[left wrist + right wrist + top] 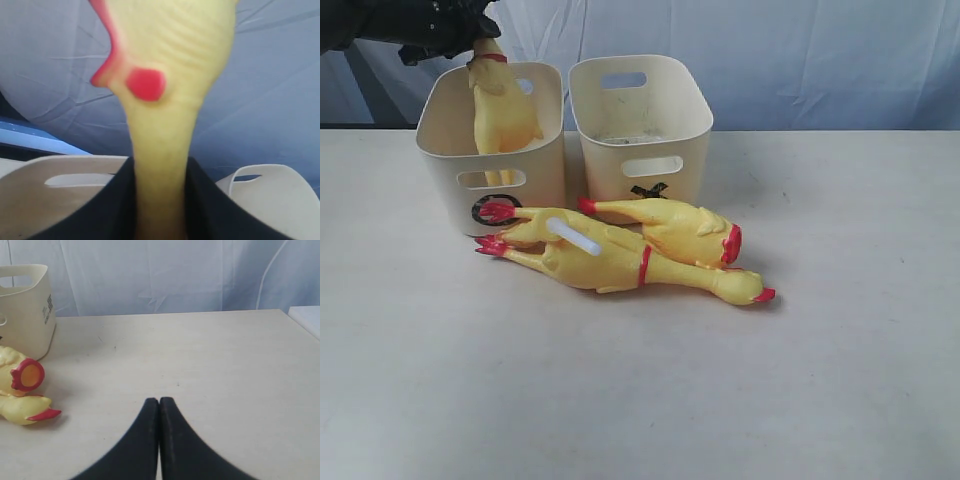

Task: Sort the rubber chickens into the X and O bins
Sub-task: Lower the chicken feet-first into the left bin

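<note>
Left end effector (160, 170) seemingly pinches the rubber chicken (170, 50); right end effector (159, 401) has its fingers (142, 440) pressed together.

Exterior: front of table (820, 380), slightly raised, mid range. Faces O bin (490, 150), X bin (640, 120) and backdrop (800, 50).
Left wrist: very close on hanging chicken (165, 140), both bin rims beyond.
Right wrist: low, looks along tabletop. Shares lying chickens (20, 410) and one bin corner with exterior.

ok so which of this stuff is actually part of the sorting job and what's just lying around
Part of the job: held chicken in the left gripper, hanging in the O bin; X bin; front chicken and rear chicken on the table.
Just lying about: white tube on the front chicken; backdrop cloth.
</note>
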Motion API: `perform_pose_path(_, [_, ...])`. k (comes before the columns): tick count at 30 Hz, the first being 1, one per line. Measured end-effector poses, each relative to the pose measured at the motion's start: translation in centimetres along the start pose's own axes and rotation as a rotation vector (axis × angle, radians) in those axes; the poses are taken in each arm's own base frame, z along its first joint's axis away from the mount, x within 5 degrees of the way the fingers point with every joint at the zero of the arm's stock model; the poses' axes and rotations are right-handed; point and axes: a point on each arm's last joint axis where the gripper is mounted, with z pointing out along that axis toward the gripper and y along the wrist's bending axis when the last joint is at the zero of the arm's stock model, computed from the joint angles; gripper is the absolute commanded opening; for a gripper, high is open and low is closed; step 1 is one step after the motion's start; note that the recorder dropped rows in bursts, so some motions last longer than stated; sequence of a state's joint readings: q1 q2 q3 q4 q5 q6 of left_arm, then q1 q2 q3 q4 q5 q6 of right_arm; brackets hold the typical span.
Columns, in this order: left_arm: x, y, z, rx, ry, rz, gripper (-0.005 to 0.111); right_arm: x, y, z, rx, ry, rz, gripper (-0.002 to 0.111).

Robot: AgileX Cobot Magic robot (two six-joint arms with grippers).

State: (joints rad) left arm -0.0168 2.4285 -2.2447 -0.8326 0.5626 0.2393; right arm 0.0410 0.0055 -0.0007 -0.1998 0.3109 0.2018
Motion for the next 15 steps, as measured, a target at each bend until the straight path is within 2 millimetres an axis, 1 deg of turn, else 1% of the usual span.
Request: perform_pose_path(15, [0.15,0.92,-0.08,-0.104,0.030,0.164,0.028,0.00,0.00,0.00,0.000,0.000,0.000,-0.001])
